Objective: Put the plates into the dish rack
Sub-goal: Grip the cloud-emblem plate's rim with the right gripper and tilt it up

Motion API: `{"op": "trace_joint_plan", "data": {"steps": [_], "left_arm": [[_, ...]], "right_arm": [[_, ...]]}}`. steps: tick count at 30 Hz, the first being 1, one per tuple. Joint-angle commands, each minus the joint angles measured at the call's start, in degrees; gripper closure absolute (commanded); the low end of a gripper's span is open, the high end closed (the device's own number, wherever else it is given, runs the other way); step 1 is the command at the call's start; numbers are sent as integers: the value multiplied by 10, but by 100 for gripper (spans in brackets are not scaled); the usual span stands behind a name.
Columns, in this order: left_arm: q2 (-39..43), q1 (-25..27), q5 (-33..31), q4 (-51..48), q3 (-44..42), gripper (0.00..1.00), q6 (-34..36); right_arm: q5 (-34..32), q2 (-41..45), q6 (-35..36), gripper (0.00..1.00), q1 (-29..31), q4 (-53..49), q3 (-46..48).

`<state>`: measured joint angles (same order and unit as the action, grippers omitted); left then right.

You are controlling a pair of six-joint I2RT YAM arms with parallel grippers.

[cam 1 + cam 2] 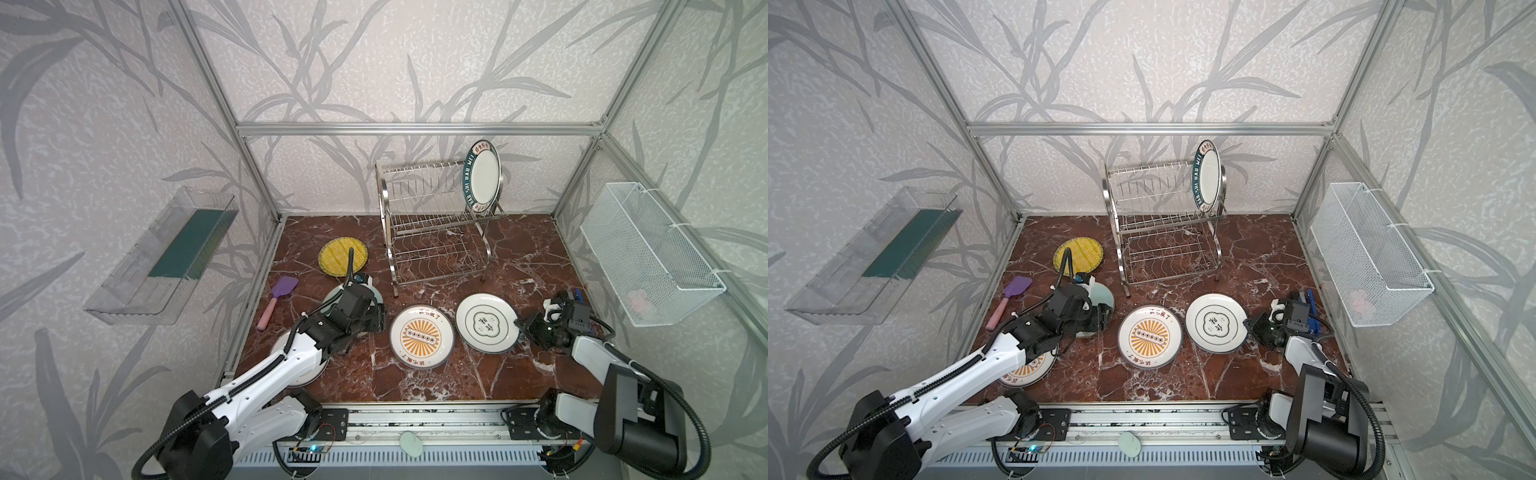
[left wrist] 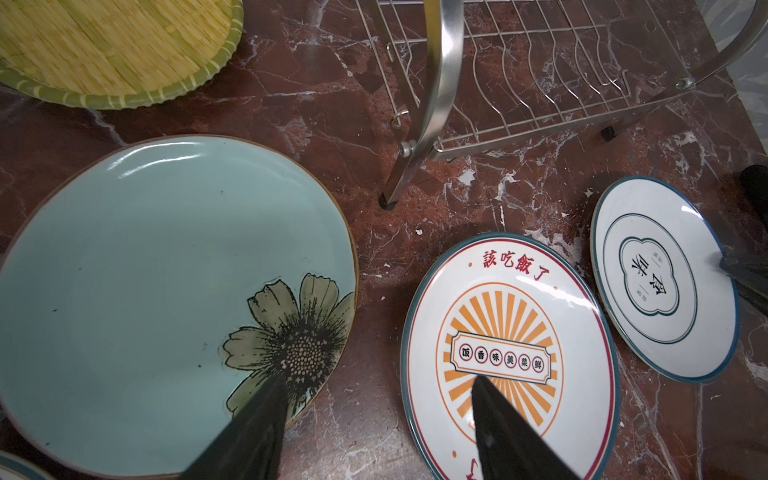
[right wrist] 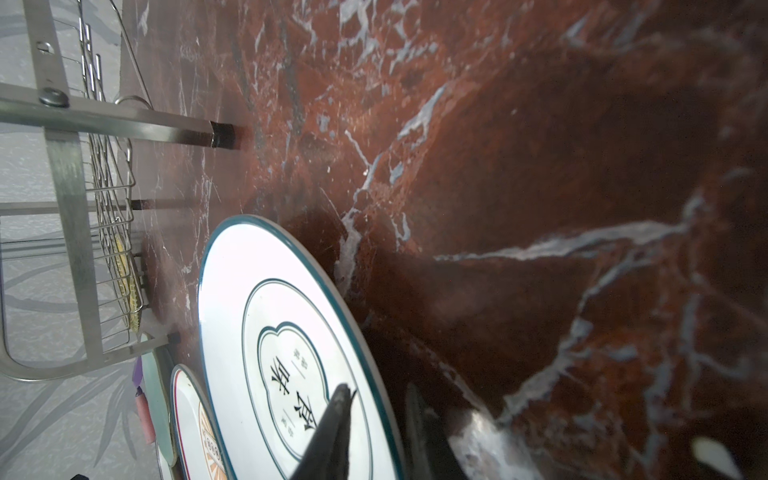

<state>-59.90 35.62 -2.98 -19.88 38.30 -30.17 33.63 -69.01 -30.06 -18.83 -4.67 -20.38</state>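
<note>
The whole scene gets taken in from high up front in both top views, angled down toward the dish rack. The left wrist view is aimed down, close over the teal flowered plate. The right wrist view is set low and rolled sideways, right up against the dark-emblem plate, which is caught in all four views.

Hiding under the left arm
In both top views it is covering most of a sunburst plate at eight o'clock on the surface and part of the teal plate; a pink blur is lying in the mesh basket, too small to name.
</note>
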Motion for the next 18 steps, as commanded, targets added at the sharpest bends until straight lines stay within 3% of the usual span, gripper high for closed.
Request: {"op": "trace_joint_plan", "data": {"steps": [1, 18], "left_arm": [[5, -2, -2, -7, 15, 31, 2], [11, -2, 1, -5, 9, 32, 0]], "right_arm": [[20, -4, 7, 75, -2, 13, 5], [18, -30, 9, 80, 21, 33, 9]]}}
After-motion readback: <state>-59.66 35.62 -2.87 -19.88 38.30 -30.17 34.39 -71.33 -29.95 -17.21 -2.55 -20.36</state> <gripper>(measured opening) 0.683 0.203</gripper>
